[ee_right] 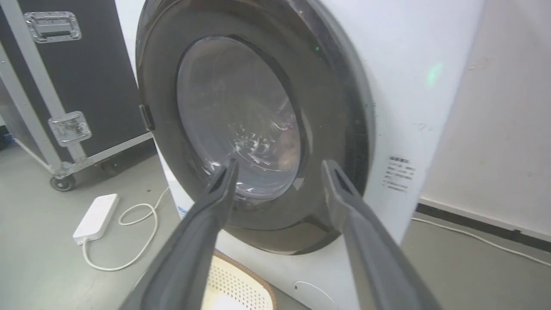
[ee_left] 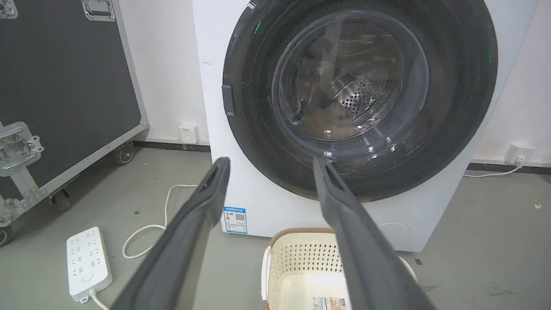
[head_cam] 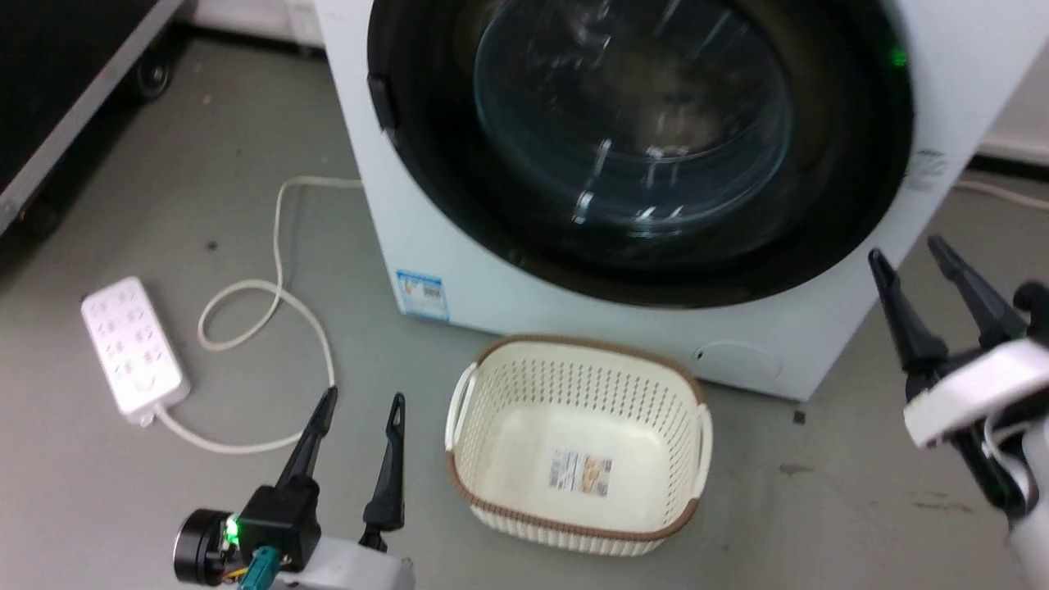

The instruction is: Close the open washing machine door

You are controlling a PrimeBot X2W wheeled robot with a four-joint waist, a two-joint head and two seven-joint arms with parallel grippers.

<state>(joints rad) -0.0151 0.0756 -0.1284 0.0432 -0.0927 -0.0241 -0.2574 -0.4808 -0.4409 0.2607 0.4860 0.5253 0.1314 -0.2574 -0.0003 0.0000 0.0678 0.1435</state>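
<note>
Two grippers stand with jaws spread, holding nothing: the left gripper [head_cam: 362,399] well in front of the washing machine [head_cam: 459,270], the right gripper [head_cam: 905,248] near its lower right front corner. The washing machine door [head_cam: 639,147] lies flat against the machine's front, and a cream basket [head_cam: 565,381] sits just before the machine.

Round black door [head_cam: 639,139] flush against white machine [head_cam: 492,297]

Door: you have a large round black washing machine door [head_cam: 844,164] with a clear glass centre.
Body: your big white front-loading washing machine [head_cam: 492,305], with a blue sticker [head_cam: 422,293].
Basket: your cream perforated plastic basket [head_cam: 574,378], brown rim.
Strip: your white power strip [head_cam: 131,348], on a grey floor [head_cam: 106,492].
</note>
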